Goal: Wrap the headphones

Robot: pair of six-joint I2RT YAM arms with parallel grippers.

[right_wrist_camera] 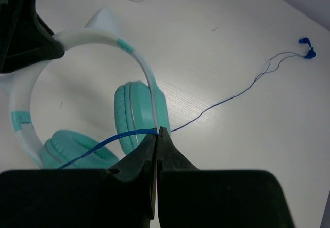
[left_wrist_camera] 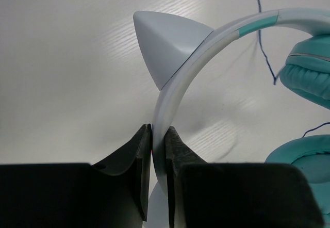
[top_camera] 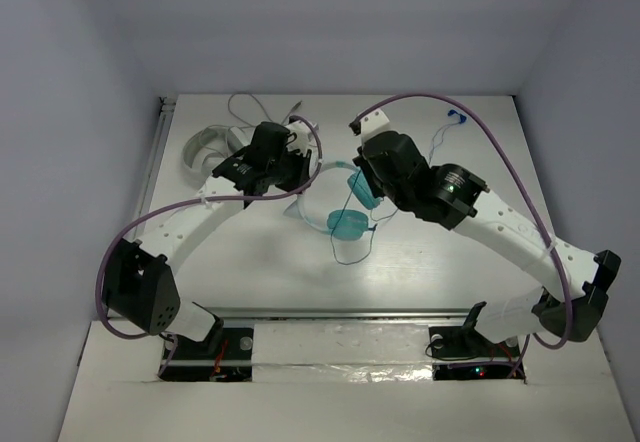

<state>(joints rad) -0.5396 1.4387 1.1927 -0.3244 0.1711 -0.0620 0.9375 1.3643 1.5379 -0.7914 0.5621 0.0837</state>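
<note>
Headphones (right_wrist_camera: 140, 115): left claw (left_wrist_camera: 159, 133) pinches headband (left_wrist_camera: 178, 81), right claw (right_wrist_camera: 157, 133) cable (right_wrist_camera: 221, 102).

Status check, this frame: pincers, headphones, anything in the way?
Left pincer shut on headband of teal headphones. Right pincer shut on blue cable, rest trailing loose. White headphones rear left, apart.

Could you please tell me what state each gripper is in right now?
Left gripper: closed, holding the white headband.
Right gripper: closed, holding the blue cable.
</note>
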